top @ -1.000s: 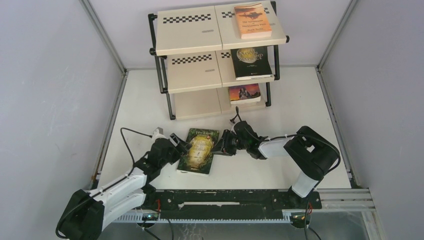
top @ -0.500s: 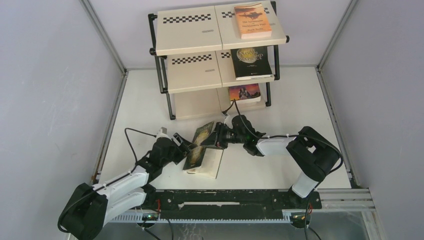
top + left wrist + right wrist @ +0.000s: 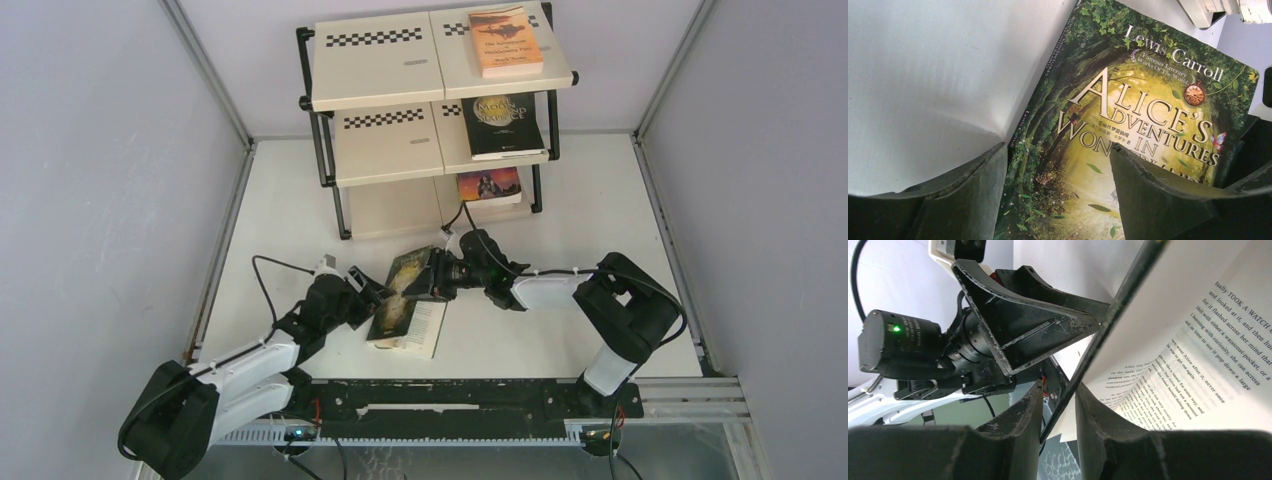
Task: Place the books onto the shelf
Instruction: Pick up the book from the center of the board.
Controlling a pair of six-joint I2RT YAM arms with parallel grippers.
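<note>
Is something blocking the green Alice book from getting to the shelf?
Nothing visible does. Only bare table lies between the green book and the shelf. The right gripper pinches just its front cover, so it hangs open.

Left arm (image 3: 245, 368) and right arm (image 3: 548, 291): white link shells, black joint housings. Black cables (image 3: 256, 260) loop at wrists. Fingers (image 3: 1158, 195) dark, wedge-shaped, scuffed. Green LED (image 3: 896, 329) on black motor can (image 3: 898, 342).
</note>
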